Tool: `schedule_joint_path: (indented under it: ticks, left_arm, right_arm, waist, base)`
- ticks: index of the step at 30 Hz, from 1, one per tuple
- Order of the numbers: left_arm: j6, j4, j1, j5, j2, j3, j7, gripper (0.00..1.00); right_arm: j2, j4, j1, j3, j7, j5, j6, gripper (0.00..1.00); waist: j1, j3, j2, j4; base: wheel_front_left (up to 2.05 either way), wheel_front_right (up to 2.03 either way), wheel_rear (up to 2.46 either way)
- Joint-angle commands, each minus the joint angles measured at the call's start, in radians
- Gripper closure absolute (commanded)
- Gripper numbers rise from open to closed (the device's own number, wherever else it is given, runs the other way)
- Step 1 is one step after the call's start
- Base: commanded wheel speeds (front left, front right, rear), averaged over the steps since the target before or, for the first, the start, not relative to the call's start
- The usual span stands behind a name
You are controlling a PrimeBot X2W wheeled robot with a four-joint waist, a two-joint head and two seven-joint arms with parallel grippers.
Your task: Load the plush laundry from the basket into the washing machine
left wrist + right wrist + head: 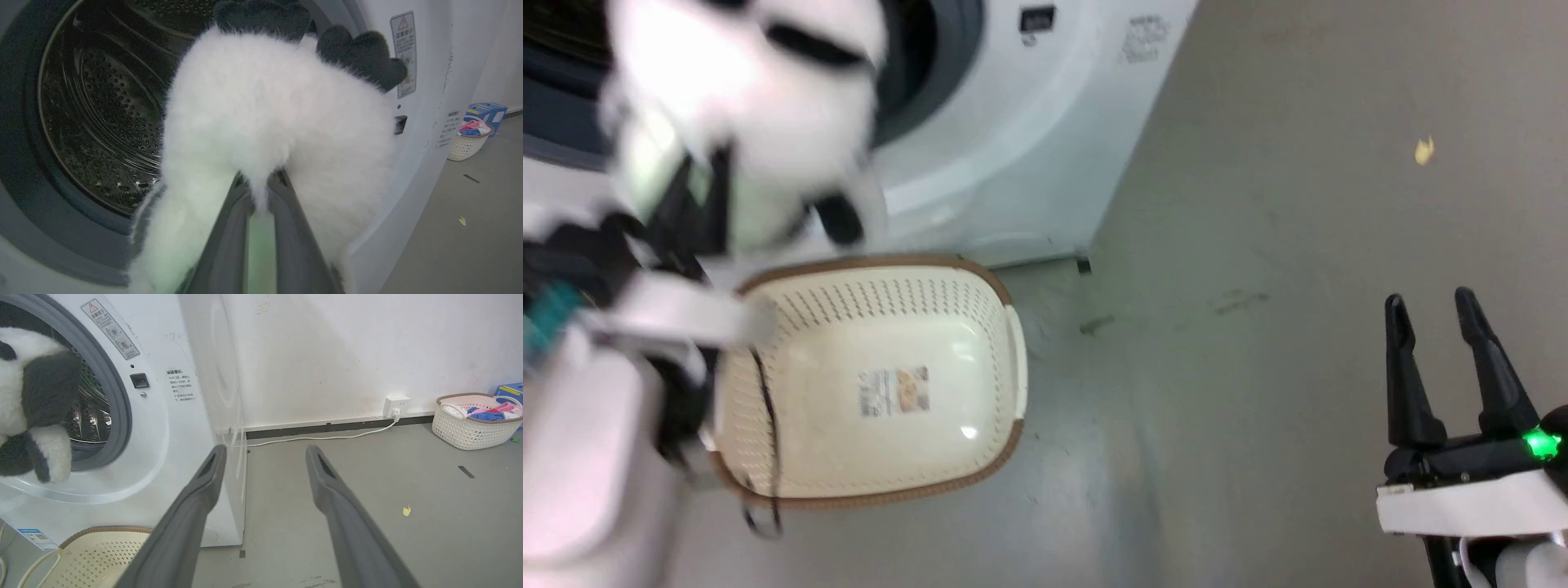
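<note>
The left gripper (260, 180) has its two dark fingers pressed together on a fold of white fur, pinching the panda soft toy (265, 114). The toy hangs right in front of the washing machine (175, 428) and covers part of the round opening. Whether any of it has passed the grey gasket (118, 408) cannot be told. Behind it, the steel drum (102, 114) is shiny, ribbed and dotted with small holes. The toy is fluffy and white, with black limbs at its far end (the head view blurs it badly).

Below, the cream perforated basket (890, 286) stands on the grey floor just in front of the machine, its brown woven-look rim rounded at the corners and a label (894, 392) showing on its smooth floor.

The right gripper (1431, 306) hangs well off to the side over bare floor, fingers spread with nothing between them.

Along the wall are a socket (396, 405) with a white cable (327, 437), a second woven-look basket of coloured clothes (470, 433) and a blue box (486, 112). A yellowish scrap (406, 510) lies on the floor.
</note>
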Motion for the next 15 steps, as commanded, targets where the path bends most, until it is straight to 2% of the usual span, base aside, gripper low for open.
schedule_joint_path:
  ticks: [1,7,10,15]
  left_arm:
    - [-0.007,0.000,-0.067,-0.001,0.026,0.016,0.013,1.00]
    - [-0.046,0.036,-0.320,0.004,0.113,0.015,0.123,1.00]
    - [-0.067,0.114,-0.510,0.013,0.168,0.000,0.195,1.00]
    - [-0.084,0.282,-0.696,0.053,0.239,-0.052,0.244,1.00]
  right_arm:
    - [0.000,-0.008,-0.019,0.005,-0.004,0.012,-0.001,0.00]
    - [0.000,-0.020,-0.048,0.033,-0.004,0.051,-0.001,0.00]
    - [0.000,-0.020,-0.066,0.060,-0.004,0.080,-0.001,0.00]
    - [0.000,-0.019,-0.073,0.100,-0.004,0.114,-0.001,0.00]
  waist:
    - [-0.0001,0.070,-0.0001,-0.045]
    - [-0.0001,0.194,-0.0001,-0.111]
    - [-0.0001,0.268,-0.0001,-0.150]
    - [-0.0001,0.329,-0.0001,-0.193]
  base:
    - [0.00,0.00,0.00]
    - [0.00,0.00,0.00]
    - [0.00,0.00,0.00]
    - [0.00,0.00,0.00]
